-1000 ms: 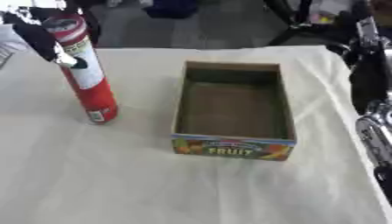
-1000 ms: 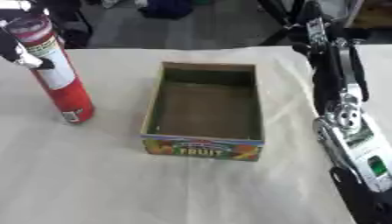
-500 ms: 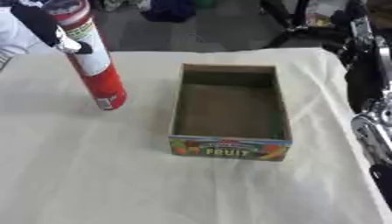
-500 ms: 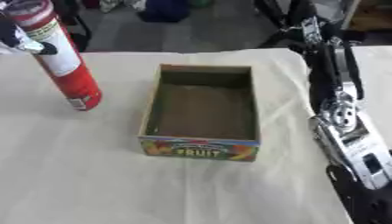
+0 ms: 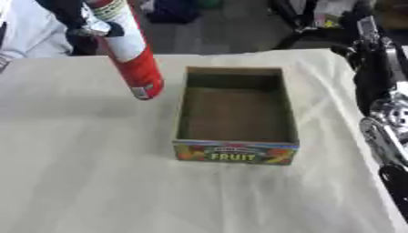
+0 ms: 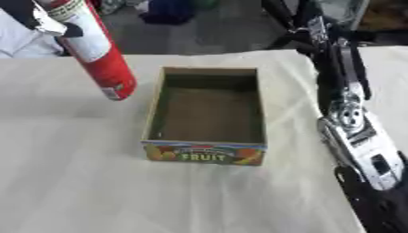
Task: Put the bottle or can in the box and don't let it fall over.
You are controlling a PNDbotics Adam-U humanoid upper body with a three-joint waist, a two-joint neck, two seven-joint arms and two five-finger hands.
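My left hand (image 5: 89,28) grips the tall red-and-white can (image 5: 131,54) near its top; since a second ago I've lifted it off the cloth-covered table (image 5: 88,182) and brought it tilted toward the empty FRUIT box (image 5: 236,152), just left of its rim

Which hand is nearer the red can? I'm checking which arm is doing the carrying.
Left. The left hand grips the red can near its top, holding it tilted left of the box. The right arm hangs far right; its hand is visible.
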